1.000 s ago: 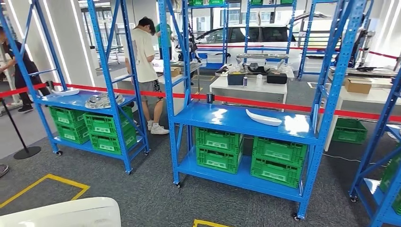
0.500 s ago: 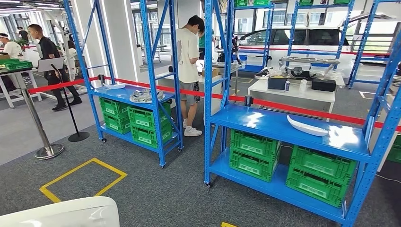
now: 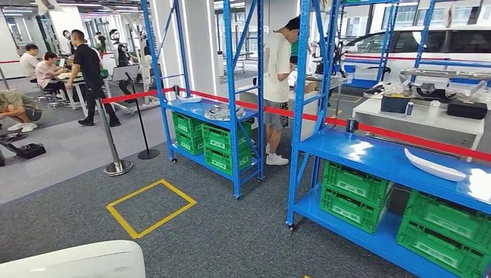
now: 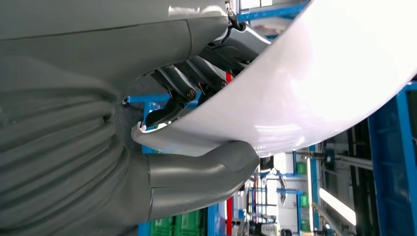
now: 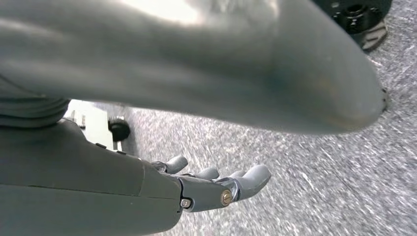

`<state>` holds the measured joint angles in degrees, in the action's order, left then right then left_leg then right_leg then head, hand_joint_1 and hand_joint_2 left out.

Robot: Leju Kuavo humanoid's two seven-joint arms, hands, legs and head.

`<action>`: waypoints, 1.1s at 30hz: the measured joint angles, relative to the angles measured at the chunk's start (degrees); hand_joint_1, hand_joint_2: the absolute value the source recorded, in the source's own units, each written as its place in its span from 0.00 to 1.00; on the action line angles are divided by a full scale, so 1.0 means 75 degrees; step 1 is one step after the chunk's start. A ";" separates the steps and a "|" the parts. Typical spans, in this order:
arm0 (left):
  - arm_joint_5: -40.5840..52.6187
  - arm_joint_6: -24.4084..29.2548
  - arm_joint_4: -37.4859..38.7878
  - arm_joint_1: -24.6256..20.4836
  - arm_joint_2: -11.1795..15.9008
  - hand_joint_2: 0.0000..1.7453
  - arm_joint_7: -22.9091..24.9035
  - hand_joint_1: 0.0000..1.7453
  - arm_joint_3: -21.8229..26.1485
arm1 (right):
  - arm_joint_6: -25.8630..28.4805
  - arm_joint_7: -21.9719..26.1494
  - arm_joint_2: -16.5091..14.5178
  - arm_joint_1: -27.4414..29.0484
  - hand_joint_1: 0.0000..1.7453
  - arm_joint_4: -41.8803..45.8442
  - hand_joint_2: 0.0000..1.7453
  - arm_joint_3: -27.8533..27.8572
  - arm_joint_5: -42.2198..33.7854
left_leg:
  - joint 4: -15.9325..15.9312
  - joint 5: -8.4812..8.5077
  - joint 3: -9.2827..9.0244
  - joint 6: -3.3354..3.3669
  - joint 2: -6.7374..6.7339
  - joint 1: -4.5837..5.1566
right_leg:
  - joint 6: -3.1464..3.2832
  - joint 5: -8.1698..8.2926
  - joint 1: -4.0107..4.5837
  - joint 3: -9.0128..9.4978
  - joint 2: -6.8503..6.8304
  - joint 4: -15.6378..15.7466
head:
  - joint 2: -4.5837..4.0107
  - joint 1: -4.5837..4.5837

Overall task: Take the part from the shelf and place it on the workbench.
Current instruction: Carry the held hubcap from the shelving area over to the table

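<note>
My left hand (image 4: 192,128) grips a long curved white part (image 4: 314,83), thumb on one face and dark fingers on the other. The same white part (image 3: 75,260) shows at the bottom left of the head view. My right hand (image 5: 216,187) hangs over grey carpet with its fingers apart and nothing in it. Another white part (image 3: 434,168) lies on the blue shelf (image 3: 394,165) at the right.
A second blue shelf (image 3: 214,116) with green crates (image 3: 217,145) stands at centre. A person (image 3: 278,87) stands behind it. A red barrier tape (image 3: 405,136) and stanchions (image 3: 116,165) cross the room. A yellow floor square (image 3: 150,205) marks the carpet. Several people (image 3: 87,75) are at far left.
The whole view has swung to the left: shelves and the person slid rightward in the picture, and the people at the far left came in. The white part stays at the bottom left.
</note>
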<state>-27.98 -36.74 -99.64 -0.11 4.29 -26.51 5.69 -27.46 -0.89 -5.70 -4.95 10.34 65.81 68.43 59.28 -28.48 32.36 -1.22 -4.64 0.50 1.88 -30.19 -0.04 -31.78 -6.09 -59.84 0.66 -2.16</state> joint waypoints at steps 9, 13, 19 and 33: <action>0.0001 0.0000 0.0004 -0.0008 -0.0013 1.00 -0.0011 1.00 0.0004 | -0.0073 0.0019 -0.0009 0.0023 0.00 0.0000 0.00 -0.0002 -0.0001 | -0.0203 0.0177 -0.0025 0.0271 0.0798 -0.0077 | -0.0288 -0.0880 -0.0073 -0.0864 0.0756 -0.1908 | 0.0000 0.0013; 0.0003 -0.0002 0.0007 0.0026 -0.0032 1.00 -0.0028 1.00 0.0004 | -0.0074 0.0016 -0.0005 0.0039 0.00 0.0000 0.00 -0.0002 0.0000 | -0.0082 0.0139 0.0009 0.0190 0.1239 -0.0107 | -0.0302 -0.0077 -0.0130 -0.0485 0.1043 -0.0846 | 0.0000 0.0012; 0.0004 -0.0004 0.0008 0.0004 -0.0055 1.00 -0.0021 1.00 0.0006 | -0.0073 0.0012 -0.0003 -0.0003 0.00 0.0000 0.00 -0.0002 0.0015 | 0.0032 0.0110 0.0234 -0.0119 0.1540 -0.0148 | -0.0079 0.0113 -0.0131 -0.0151 0.1064 -0.0071 | 0.0000 0.0006; -0.0259 -0.0142 0.0089 0.0012 -0.0063 1.00 -0.0004 1.00 0.0109 | -0.0071 0.0040 0.0020 0.0030 0.00 0.0000 0.00 -0.0136 0.0156 | -0.0057 0.0067 0.0056 0.0074 0.0142 -0.0009 | -0.0120 0.0032 -0.0007 0.0005 -0.0251 -0.0001 | 0.0000 -0.0014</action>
<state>-29.92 -37.81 -98.97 -0.02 3.82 -26.55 6.51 -28.00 -0.59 -5.55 -4.73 10.34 64.78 69.60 58.85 -27.97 32.78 -0.67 -3.58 0.43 0.98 -29.95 -0.09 -31.74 -7.97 -59.85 0.66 -2.26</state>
